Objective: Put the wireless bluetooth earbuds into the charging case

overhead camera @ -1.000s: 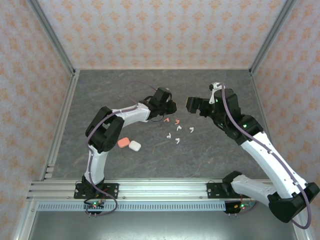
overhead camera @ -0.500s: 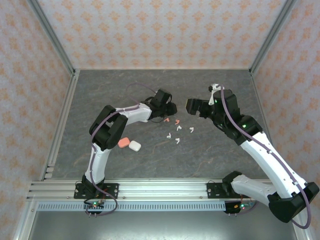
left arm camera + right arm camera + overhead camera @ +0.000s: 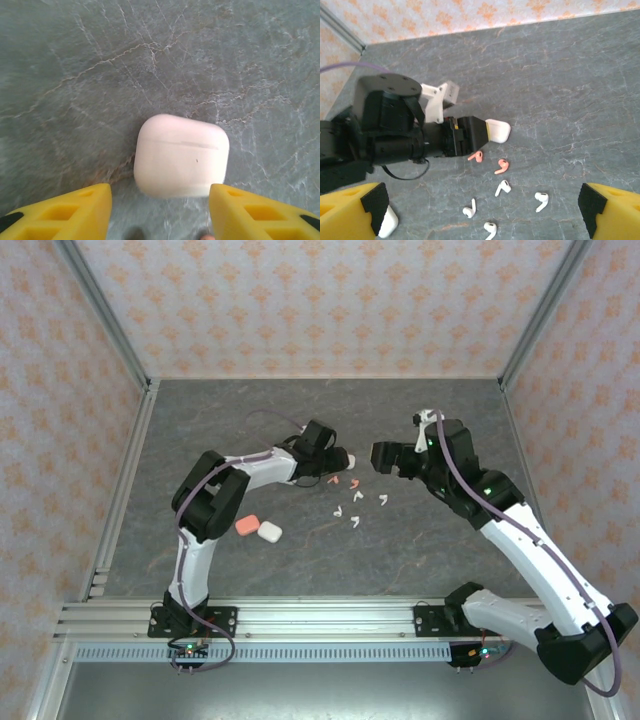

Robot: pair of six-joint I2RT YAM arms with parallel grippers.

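Now, left tool (image 3: 160, 200): released, fingers apart either side of white case (image 3: 181, 156), case untouched.
Right tool (image 3: 380, 456): spread wide, nothing held.
Earbuds (image 3: 502, 188): scattered on desk (image 3: 75, 60) beside that case, pink pair nearest.

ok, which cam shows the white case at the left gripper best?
Left wrist: the white case is close up, lid seam visible, closed. Right wrist shows it small at the left gripper tip; top shows a white speck.

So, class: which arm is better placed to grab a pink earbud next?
Right, probably: the right fingers hover open facing the pink earbuds, while the left fingers flank the white case.
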